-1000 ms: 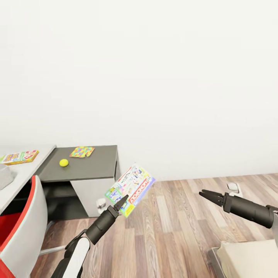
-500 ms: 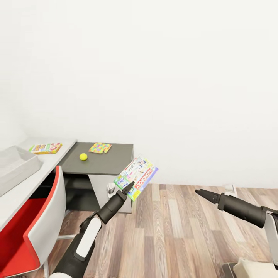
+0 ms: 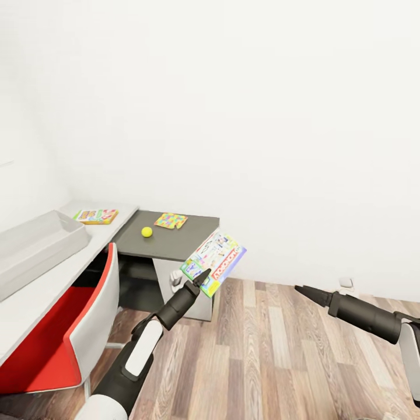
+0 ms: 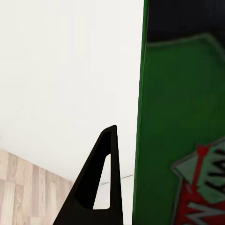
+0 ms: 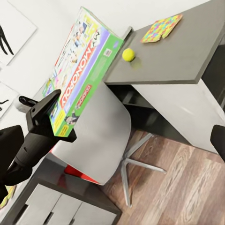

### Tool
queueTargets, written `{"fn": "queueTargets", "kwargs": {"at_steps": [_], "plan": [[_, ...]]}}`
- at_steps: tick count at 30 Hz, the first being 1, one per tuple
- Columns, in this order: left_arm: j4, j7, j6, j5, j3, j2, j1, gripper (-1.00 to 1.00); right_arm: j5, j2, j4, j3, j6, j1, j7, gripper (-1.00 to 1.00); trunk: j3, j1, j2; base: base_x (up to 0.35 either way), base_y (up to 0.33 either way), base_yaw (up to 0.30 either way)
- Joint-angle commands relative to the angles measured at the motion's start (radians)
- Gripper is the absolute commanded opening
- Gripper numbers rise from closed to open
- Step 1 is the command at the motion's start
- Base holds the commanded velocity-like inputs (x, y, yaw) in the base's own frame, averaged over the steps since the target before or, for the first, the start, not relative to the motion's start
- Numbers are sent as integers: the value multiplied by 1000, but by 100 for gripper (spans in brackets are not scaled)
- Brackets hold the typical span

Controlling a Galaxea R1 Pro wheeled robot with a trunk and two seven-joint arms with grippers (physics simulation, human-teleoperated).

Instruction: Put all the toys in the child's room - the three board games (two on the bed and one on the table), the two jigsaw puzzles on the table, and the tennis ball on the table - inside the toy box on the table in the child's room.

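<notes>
My left gripper is shut on the lower edge of the green-edged board game, holding it tilted in the air beside the desk's dark wing. In the left wrist view its green underside lies against one finger. The right gripper hangs open over the floor, holding nothing. On the dark grey wing of the table lie the tennis ball and one jigsaw puzzle. A yellow-orange board game lies on the light grey wing, beyond the grey toy box.
A red and white chair stands tucked at the desk, between me and the toy box. Wood-plank floor spreads open to the right. White walls close the corner behind the desk. A white part of my right wrist sits low on the right.
The whole view has swung, so the desk has slid right and the toy box has come further into sight. The left gripper still holds the game; both arms keep their pose.
</notes>
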Motion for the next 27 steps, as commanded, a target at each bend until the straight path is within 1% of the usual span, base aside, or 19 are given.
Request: {"fn": "queueTargets", "kwargs": {"at_steps": [1, 7, 10, 11, 13, 14, 17, 18, 20, 21, 23, 24, 27], "plan": [[1, 0, 9, 13, -1, -2, -2, -100, -1, 0, 0, -1, 5, -1, 2, 100, -2, 1, -2, 0, 0, 96], [4, 0, 7, 16, -6, -8, -4, -100, -7, -1, 0, -2, 7, 0, 2, 100, -2, 1, -2, 0, 0, 57], [5, 0, 6, 17, -16, -9, -5, -100, -23, -1, 0, -3, 8, 0, 2, 100, -2, 1, -2, 0, 0, 25], [6, 0, 4, 18, -25, -10, -6, -100, -23, -1, 0, -3, 8, 0, 2, 100, -2, 1, -2, 0, 0, 20], [6, 0, -5, 19, -44, -11, -6, -100, -39, -2, 1, -3, 8, 0, 2, 100, -2, 1, -2, 0, 0, 14], [6, 0, -5, 19, -44, -11, -6, -100, -39, -2, 1, -3, 8, 0, 2, 100, -2, 1, -2, 0, 0, 13], [8, -1, -22, 19, -70, -12, -7, -100, -74, -2, 3, -7, 9, 1, 2, 100, -2, 1, -2, 0, 0, 8], [8, -1, -22, 19, -70, -12, -7, -100, -74, -2, 3, -7, 9, 1, 2, 100, -2, 1, -2, 0, 0, 7], [9, -1, -31, 20, -86, -13, -7, -100, -100, -3, 5, -12, 10, 1, 2, 100, -2, 1, -2, 0, 0, 5], [9, -1, -31, 20, -86, -13, -7, -100, -100, -3, 5, -12, 10, 1, 2, 100, -2, 1, -2, 0, 0, 4], [11, -2, -37, 20, -102, -15, -7, -100, -123, -3, 10, -16, 11, 1, 2, 100, -2, 1, -2, 0, 0, 3], [11, -2, -37, 20, -102, -15, -7, -100, -123, -3, 10, -16, 11, 1, 2, 100, -2, 1, -2, 0, 0, 3], [26, -2, -46, 28, -122, -17, -7, -100, -155, -2, 27, -20, 13, 1, 3, 100, -2, 1, -2, 0, 0, 2]]}}
